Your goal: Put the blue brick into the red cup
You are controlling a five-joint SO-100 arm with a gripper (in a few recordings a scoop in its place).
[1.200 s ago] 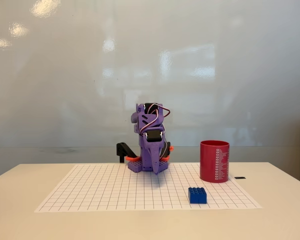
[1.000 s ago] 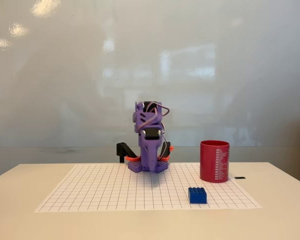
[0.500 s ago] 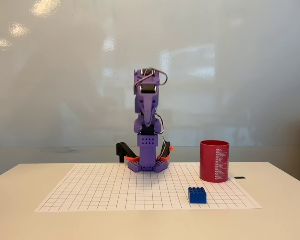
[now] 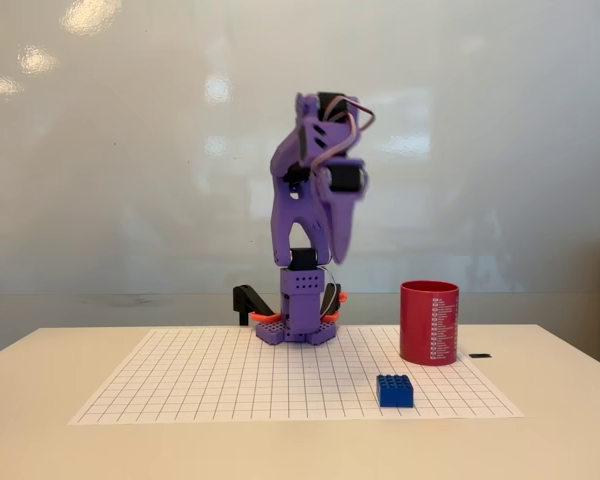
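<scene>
The claw point(image 4: 315, 240) is seen raised well above the bench point(image 4: 40, 440), hanging point-down from the purple arm point(image 4: 302, 290) just above the arm's own base at the far edge of the grid sheet point(image 4: 200, 385). Whether its fingers are spread or closed cannot be told from the fixed view, since they are slightly blurred and overlap from this angle; nothing is seen held between them. A dark motor block and looped wires are carried at the top of the arm.

The blue brick point(image 4: 396, 390) is found lying flat on the grid sheet near its front right corner, well apart from the claw and lower in the picture. It is a small, bright blue plastic block, low and roughly rectangular, with a row of round studs visible along its top; its front face is in shadow and looks a darker blue.

The red cup point(image 4: 429, 322) is set upright behind the brick and slightly to its right, close to the right edge of the sheet, not touching the brick. It is dark red, straight-sided and cylindrical, much taller than the brick, with a vertical strip of small white printed marks down its right side.
</scene>
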